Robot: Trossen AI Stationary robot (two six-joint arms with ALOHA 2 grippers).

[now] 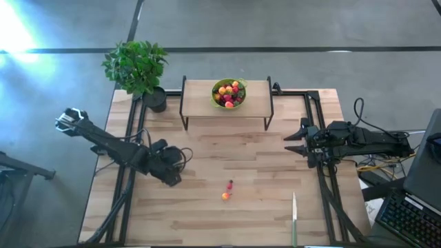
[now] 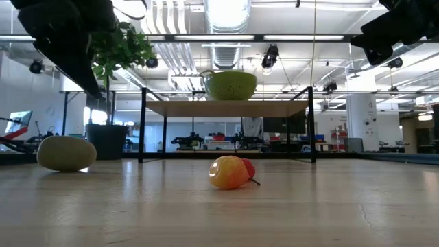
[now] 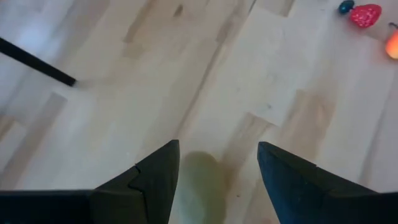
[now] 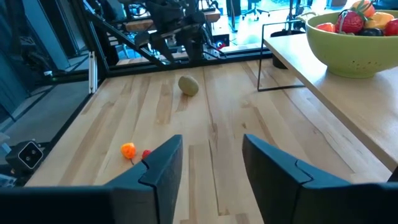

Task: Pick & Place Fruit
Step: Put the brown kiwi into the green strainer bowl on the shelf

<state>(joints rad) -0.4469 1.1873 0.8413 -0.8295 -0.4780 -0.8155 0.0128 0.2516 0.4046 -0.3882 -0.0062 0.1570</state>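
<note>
The fuzzy brown kiwi (image 2: 66, 153) lies on its side on the table's left half, and also shows in the right wrist view (image 4: 188, 85). My left gripper (image 3: 217, 146) hangs open above it, a finger to either side, clear of it. In the high view that gripper (image 1: 172, 172) hides the kiwi. A small orange fruit (image 1: 225, 195) and a red one (image 1: 230, 184) lie together at the table's middle. More fruit fills the lime-green bowl (image 1: 215, 93) on the raised shelf (image 1: 200, 93). My right gripper (image 1: 288, 142) waits open at the right edge, holding nothing.
A potted plant (image 1: 138, 69) stands at the far left corner beside the shelf. A green-handled knife (image 1: 294, 217) lies near the front edge on the right. Black frame rails (image 1: 324, 172) run along both sides. Bare wood lies between the two arms.
</note>
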